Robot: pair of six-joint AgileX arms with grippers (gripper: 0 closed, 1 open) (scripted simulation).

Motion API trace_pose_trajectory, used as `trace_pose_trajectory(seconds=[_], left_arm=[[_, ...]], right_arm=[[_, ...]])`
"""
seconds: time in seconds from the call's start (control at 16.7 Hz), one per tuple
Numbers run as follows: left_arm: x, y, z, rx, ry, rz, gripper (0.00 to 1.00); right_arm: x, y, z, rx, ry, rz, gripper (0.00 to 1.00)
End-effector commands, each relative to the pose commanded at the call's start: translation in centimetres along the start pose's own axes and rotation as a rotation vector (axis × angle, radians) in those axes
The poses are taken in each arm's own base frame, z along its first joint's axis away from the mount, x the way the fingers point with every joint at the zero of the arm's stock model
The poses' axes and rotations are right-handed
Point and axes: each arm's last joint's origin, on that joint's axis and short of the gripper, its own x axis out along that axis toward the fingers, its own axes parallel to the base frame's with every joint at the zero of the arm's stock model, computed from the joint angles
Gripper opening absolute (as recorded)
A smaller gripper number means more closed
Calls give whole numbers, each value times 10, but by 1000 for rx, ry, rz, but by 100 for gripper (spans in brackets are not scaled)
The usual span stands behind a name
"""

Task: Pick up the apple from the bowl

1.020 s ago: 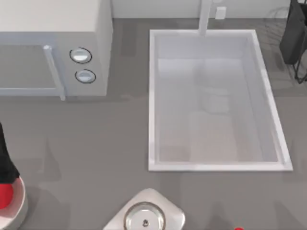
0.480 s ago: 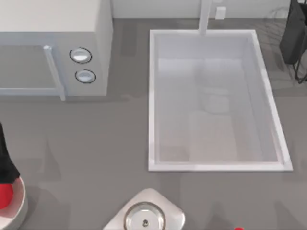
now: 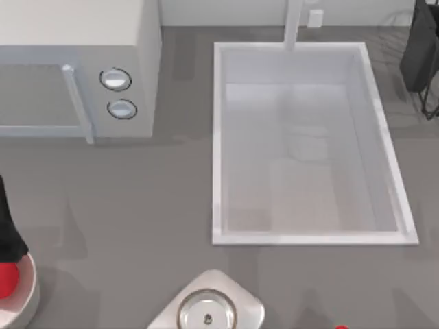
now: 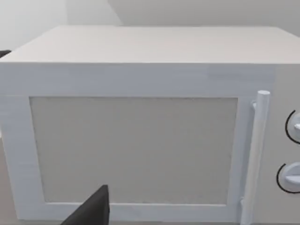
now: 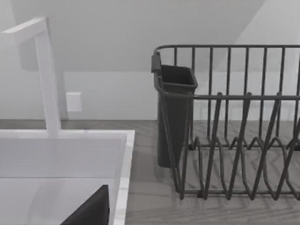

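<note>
The sink [image 3: 305,144] lies well off to the right of the working arm, and the microwave [image 3: 75,68] stands just beyond that arm, its door and handle facing the left wrist camera [image 4: 136,150]. The silvery square plate [image 3: 209,308] sits farther right along the table's near edge. At the top view's lower left corner the off-white bowl [image 3: 27,295] is cut by the frame, and the left arm [image 3: 8,233] reaches over it as a dark shape. The apple [image 3: 7,281] lies in the bowl directly under that arm's tip, touching or nearly touching it; whether the left gripper's fingers are spread, pressed together or pinching the fruit cannot be told. The right arm is parked, its wrist camera facing the dish rack [image 5: 234,126]. Doing the pick well probably means centring the fingers across the apple's widest part, closing firmly because the round, smooth fruit could roll, then lifting straight up clear of the thick rim.
</note>
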Motion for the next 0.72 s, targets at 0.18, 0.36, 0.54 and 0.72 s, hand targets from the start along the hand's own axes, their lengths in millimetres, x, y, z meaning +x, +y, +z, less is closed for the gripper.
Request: trace_pose_trajectory(seconds=[0.18, 0.36, 0.54, 0.72], left_arm=[[0, 0, 4, 2, 38, 1, 100], [4, 1, 17, 8, 190, 5, 100], [15, 2, 30, 15, 448, 8, 100], [35, 3, 39, 20, 769, 7, 100]], right_arm=[[0, 0, 0, 0, 0, 0, 100], [0, 0, 0, 0, 0, 0, 100], [0, 0, 0, 0, 0, 0, 100], [0, 0, 0, 0, 0, 0, 100]])
